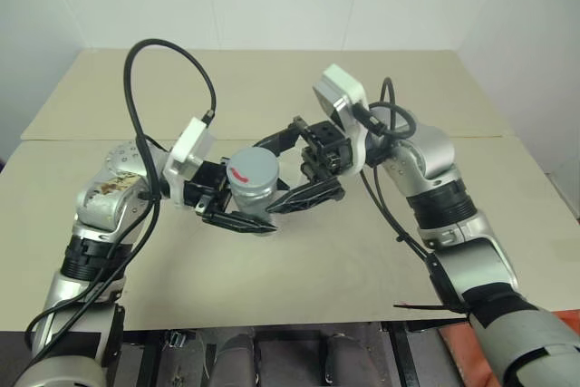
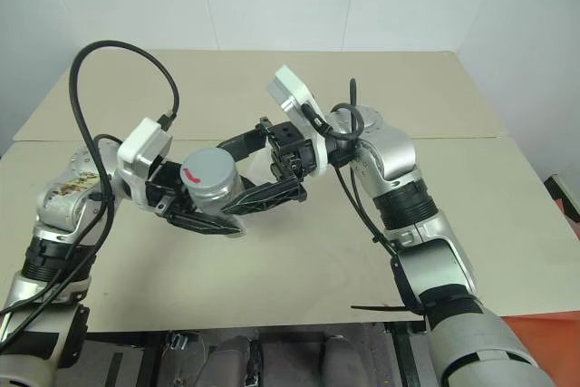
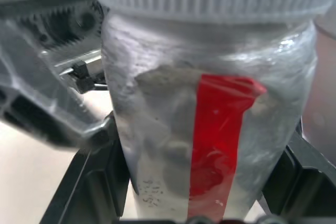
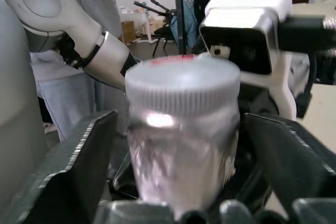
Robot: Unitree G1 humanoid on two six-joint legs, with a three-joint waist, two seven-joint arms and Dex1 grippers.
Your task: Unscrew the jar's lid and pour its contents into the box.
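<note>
We hold the jar (image 1: pixel 251 180) up above the beige table (image 1: pixel 299 260), in front of us and between our two arms. Our left gripper (image 1: pixel 237 217) is clamped tight on the jar's body, coming at it from the left; in the left wrist view the black fingers (image 3: pixel 89 182) press against both sides of the silvery, crinkled wall, with the red stripe (image 3: pixel 218 140) running down the side that faces the wrist camera. The lid (image 1: pixel 250 166) sits on top of the jar, grey with a ribbed rim, and a red mark shows on its flat face. Our right gripper (image 1: pixel 294 169) reaches in from the right with its jaws spread wide, one finger (image 1: pixel 304 197) on the near side of the jar and the other on the far side. In the right wrist view those fingers (image 4: pixel 79 161) stand apart from the lid (image 4: pixel 182 90) on either side, with a gap between each of them and the ribbed rim, so the right gripper grips nothing. Black cables (image 1: pixel 168 61) loop over both wrists.
</note>
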